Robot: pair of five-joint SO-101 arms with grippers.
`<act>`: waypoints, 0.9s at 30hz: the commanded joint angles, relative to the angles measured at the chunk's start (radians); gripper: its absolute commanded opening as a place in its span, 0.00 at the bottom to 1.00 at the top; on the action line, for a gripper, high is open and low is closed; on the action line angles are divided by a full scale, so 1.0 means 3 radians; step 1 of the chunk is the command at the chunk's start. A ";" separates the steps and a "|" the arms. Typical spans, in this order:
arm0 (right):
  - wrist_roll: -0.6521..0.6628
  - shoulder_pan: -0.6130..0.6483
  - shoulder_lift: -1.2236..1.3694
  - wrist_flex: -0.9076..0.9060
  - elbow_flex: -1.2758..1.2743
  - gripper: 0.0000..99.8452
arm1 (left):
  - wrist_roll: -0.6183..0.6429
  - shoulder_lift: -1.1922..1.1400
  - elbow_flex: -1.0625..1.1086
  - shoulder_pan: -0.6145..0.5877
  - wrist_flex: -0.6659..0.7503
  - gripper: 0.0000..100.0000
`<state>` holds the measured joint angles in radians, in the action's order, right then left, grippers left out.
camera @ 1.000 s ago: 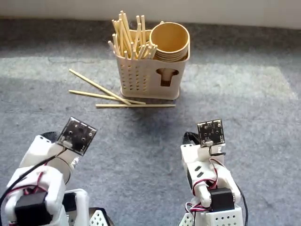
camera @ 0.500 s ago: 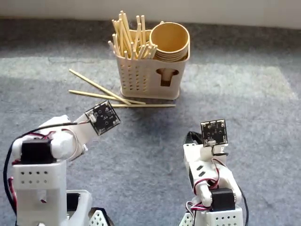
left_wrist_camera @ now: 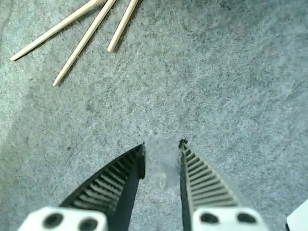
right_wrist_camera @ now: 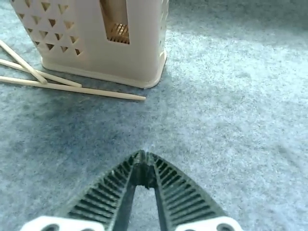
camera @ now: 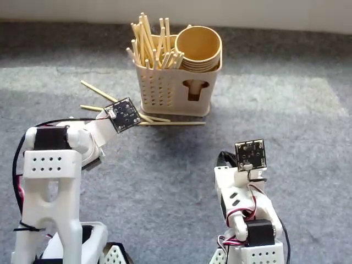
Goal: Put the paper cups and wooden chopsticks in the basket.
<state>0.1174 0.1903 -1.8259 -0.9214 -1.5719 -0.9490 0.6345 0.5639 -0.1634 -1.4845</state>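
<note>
High view: three chopsticks lie loose beside the basket.

Cream basket with rows of small holes; tan paper cups; pale wooden chopsticks; mottled grey surface; white arms.

Left gripper fingers apart, right gripper fingers pressed together
</note>
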 commanded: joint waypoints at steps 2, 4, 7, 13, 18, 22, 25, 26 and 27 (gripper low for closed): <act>-0.0010 -0.0033 -0.0038 0.0105 0.0013 0.01 | 0.0629 0.0028 -0.0176 -0.0176 0.0292 0.12; -0.0010 -0.0028 -0.0038 0.0105 0.0013 0.01 | 0.0875 0.0008 -0.0176 -0.0222 0.0440 0.12; -0.0010 -0.0028 -0.0038 0.0105 0.0013 0.01 | 0.1299 0.0003 -0.0176 -0.0222 0.0644 0.12; -0.0010 -0.0028 -0.0038 0.0105 0.0013 0.01 | 0.2112 -0.0008 -0.0176 -0.0207 0.0915 0.13; -0.0010 -0.0028 -0.0038 0.0105 0.0013 0.01 | 0.2501 -0.0008 -0.0171 -0.0202 0.1074 0.13; -0.0010 -0.0028 -0.0038 0.0105 0.0013 0.01 | 0.2675 -0.0008 -0.0176 -0.0197 0.1166 0.13; -0.0010 -0.0028 -0.0038 0.0105 0.0013 0.01 | 0.2706 -0.0090 -0.0176 -0.0192 0.1248 0.13; -0.0010 -0.0028 -0.0038 0.0105 0.0013 0.01 | 0.2736 -0.0166 -0.0207 -0.0192 0.1268 0.13; -0.0010 -0.0028 -0.0038 0.0105 0.0013 0.01 | 0.2746 -0.0279 -0.0263 -0.0192 0.1268 0.13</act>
<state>0.1174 0.1903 -1.8259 -0.9214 -1.5719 -0.1450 0.5976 0.5547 -0.2156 -1.1285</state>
